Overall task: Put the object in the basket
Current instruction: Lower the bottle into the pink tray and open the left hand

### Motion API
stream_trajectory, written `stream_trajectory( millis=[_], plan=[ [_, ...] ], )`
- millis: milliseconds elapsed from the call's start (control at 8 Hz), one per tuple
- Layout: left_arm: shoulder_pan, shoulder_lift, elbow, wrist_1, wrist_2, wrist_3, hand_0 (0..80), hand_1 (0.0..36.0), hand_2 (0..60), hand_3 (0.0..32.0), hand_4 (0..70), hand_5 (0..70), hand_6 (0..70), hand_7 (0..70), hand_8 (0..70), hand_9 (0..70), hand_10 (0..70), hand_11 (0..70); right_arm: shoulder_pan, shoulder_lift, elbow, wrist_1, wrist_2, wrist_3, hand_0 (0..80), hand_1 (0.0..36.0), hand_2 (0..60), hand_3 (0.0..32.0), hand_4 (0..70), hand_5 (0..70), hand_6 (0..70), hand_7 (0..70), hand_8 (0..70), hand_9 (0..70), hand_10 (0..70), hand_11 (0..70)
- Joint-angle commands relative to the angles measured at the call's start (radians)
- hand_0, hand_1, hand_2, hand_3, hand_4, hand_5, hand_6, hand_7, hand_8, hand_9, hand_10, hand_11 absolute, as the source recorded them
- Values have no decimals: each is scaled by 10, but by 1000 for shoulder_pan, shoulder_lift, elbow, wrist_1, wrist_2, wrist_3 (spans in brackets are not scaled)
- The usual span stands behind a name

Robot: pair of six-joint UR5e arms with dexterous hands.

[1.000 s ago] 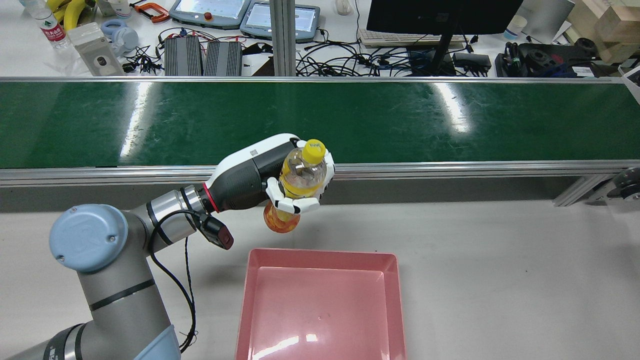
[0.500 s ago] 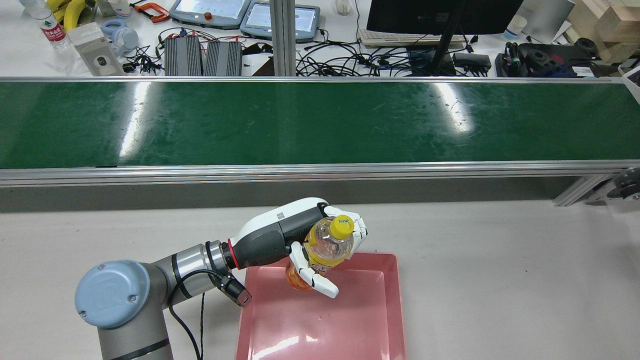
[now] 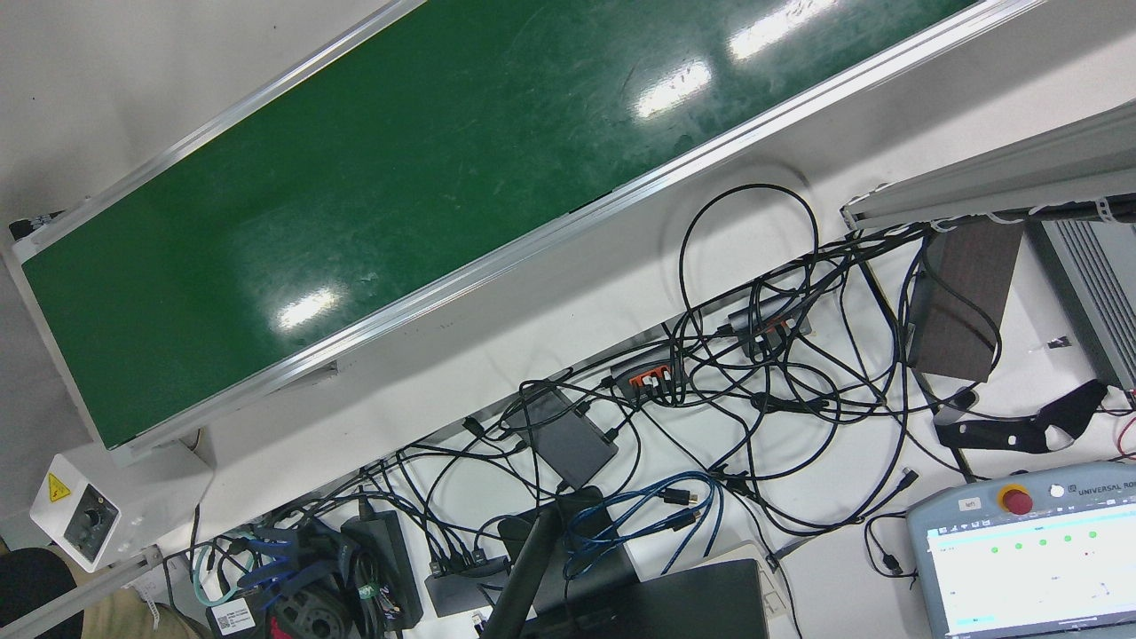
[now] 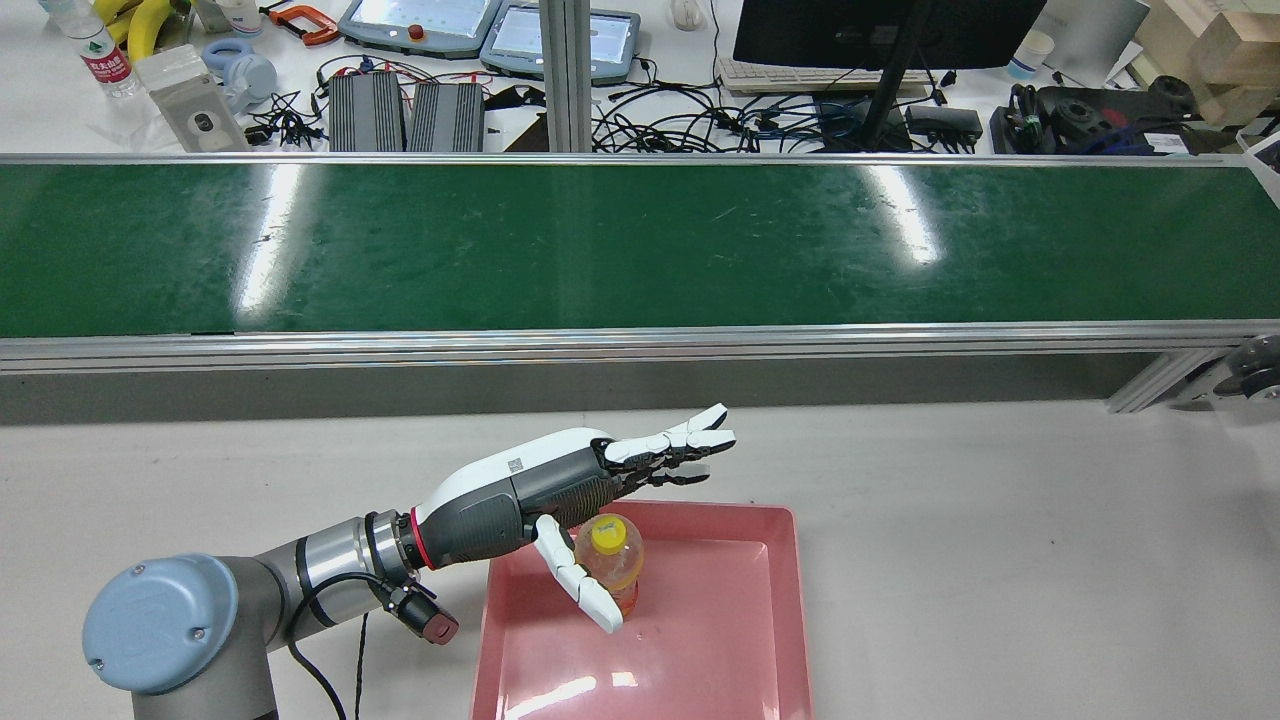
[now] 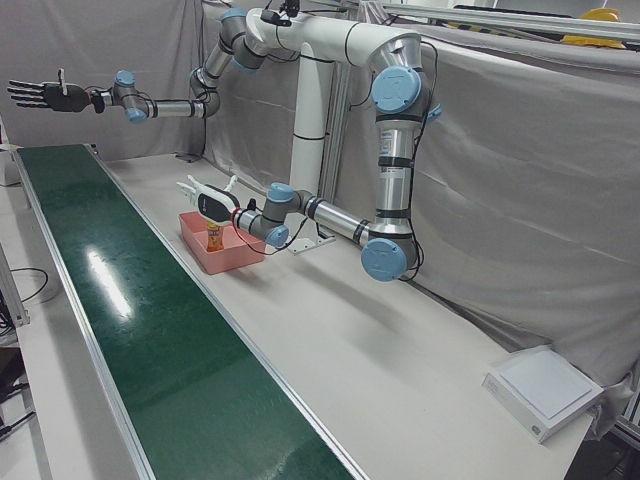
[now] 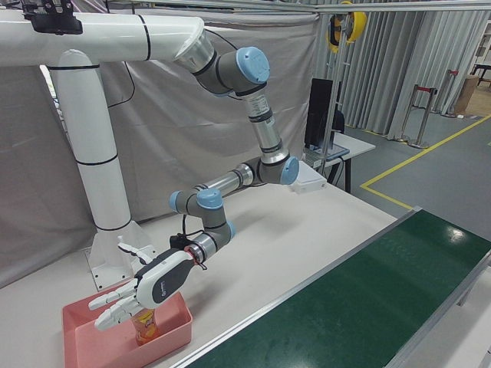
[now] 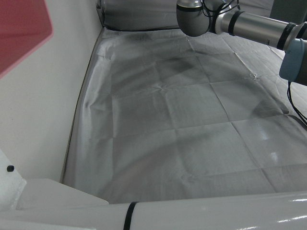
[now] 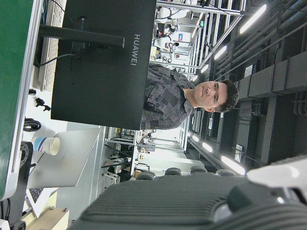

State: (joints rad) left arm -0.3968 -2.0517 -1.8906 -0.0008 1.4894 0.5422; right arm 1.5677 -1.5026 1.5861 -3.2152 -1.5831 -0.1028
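Rear view: yellow-capped clear plastic bottle of orange drink [image 4: 606, 560] upright in shallow pink plastic basket [image 4: 770, 620], left hand [image 4: 590, 480] spread, fingers [image 4: 700, 438] apart.
Could topple if clipped by lower finger just beside it; right hand [image 5: 40, 95] raised well apart, open too.

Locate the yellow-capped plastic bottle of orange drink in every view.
Front view: not in it.
Rear view: bottle standing in the pink tray, lower centre.
Left-front view: bottle, left of centre.
Right-front view: bottle, bottom left.
Left hand view: not in it.
Right hand view: not in it.
Shared landmark: the pink tray.
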Motion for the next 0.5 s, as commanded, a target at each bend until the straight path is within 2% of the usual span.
stream_trajectory(
  millis=[0,125,250,375],
  plan=[
    [-11,15,-68,5,0,-7,493,49,0,0,129,62,0,19,65,92,46,76,0,-1,0,0,0,0,0,0,0,0,0,0,0,0,0,0,0,0],
    [-20,15,-105,46,0,-16,489,49,0,0,138,75,0,20,68,97,51,82,0,1,0,0,0,0,0,0,0,0,0,0,0,0,0,0,0,0],
    [-58,11,-117,60,0,-30,486,52,0,0,144,93,0,22,68,107,63,101,0,-1,0,0,0,0,0,0,0,0,0,0,0,0,0,0,0,0],
    [-123,11,-139,76,-1,-75,487,56,0,0,153,107,0,19,65,100,67,107,0,1,0,0,0,0,0,0,0,0,0,0,0,0,0,0,0,0]
  ],
)
